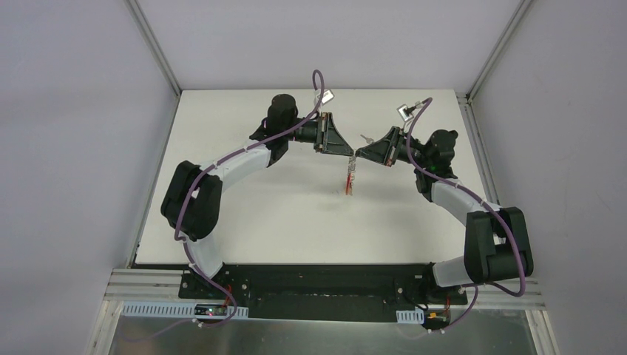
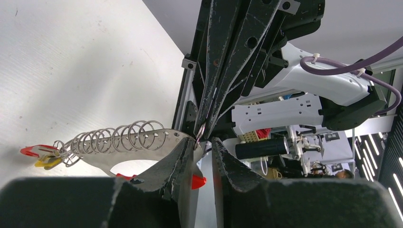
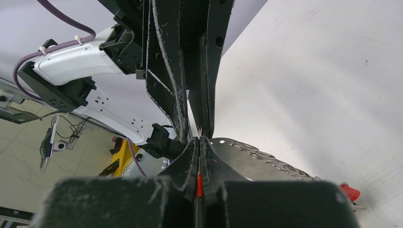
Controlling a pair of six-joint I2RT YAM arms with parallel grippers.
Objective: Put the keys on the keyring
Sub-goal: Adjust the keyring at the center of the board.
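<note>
The keyring (image 1: 350, 177) hangs in the air at mid-table, under the point where both grippers meet. In the left wrist view its grey half (image 2: 119, 142) carries a row of wire clips. A red tag (image 2: 31, 151) and a yellow tag (image 2: 47, 161) hang at its far end. My left gripper (image 2: 205, 141) is slightly open around the keyring, with its red half (image 2: 198, 181) showing between the fingers. My right gripper (image 3: 198, 140) is shut on a small thin metal ring. That ring (image 2: 200, 133) touches the keyring's grey end at the left fingertips.
A small silver piece, perhaps another key (image 1: 364, 137), lies on the white table (image 1: 244, 214) just behind the grippers. The grey enclosure walls stand left, right and behind. Both arms' purple cables arch above the wrists.
</note>
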